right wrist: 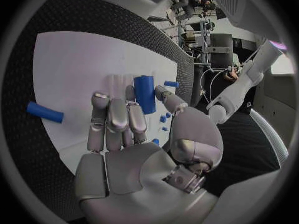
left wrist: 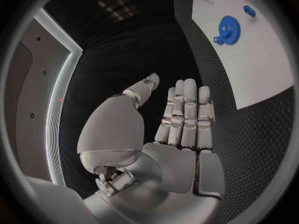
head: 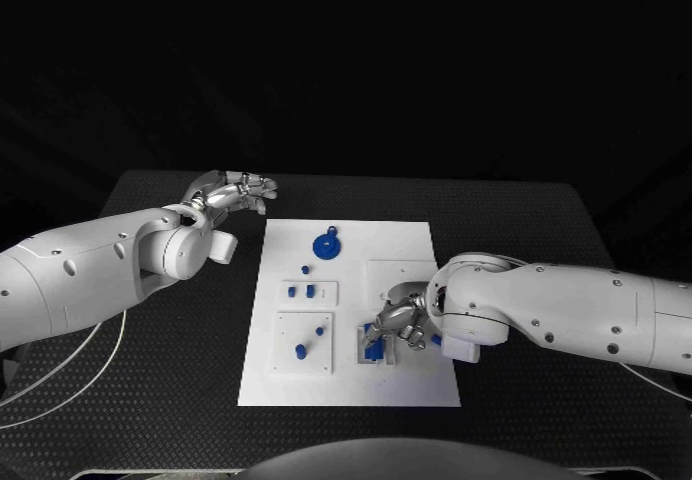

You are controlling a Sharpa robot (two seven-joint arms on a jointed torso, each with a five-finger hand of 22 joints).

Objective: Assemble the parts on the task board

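Note:
The white task board (head: 346, 385) lies mid-table. On it sit a blue gear (head: 327, 244), small blue pegs (head: 300, 291) and a clear block with a blue piece (head: 372, 350). My right hand (head: 397, 322) hovers low over that block. In the right wrist view the right hand (right wrist: 124, 134) has a blue cylinder (right wrist: 144, 93) between its thumb and a fingertip, and seems to pinch it. Another blue cylinder (right wrist: 45, 112) lies loose on the board (right wrist: 74, 59). My left hand (head: 231, 192) hangs off the board's far left corner; the left hand (left wrist: 181, 129) holds nothing, fingers straight.
The black table (head: 173, 400) surrounds the board on all sides. The left wrist view has the gear (left wrist: 228, 29) and a small peg (left wrist: 249, 11) on the board (left wrist: 261, 69). White cables (head: 72, 370) run along the table's left side.

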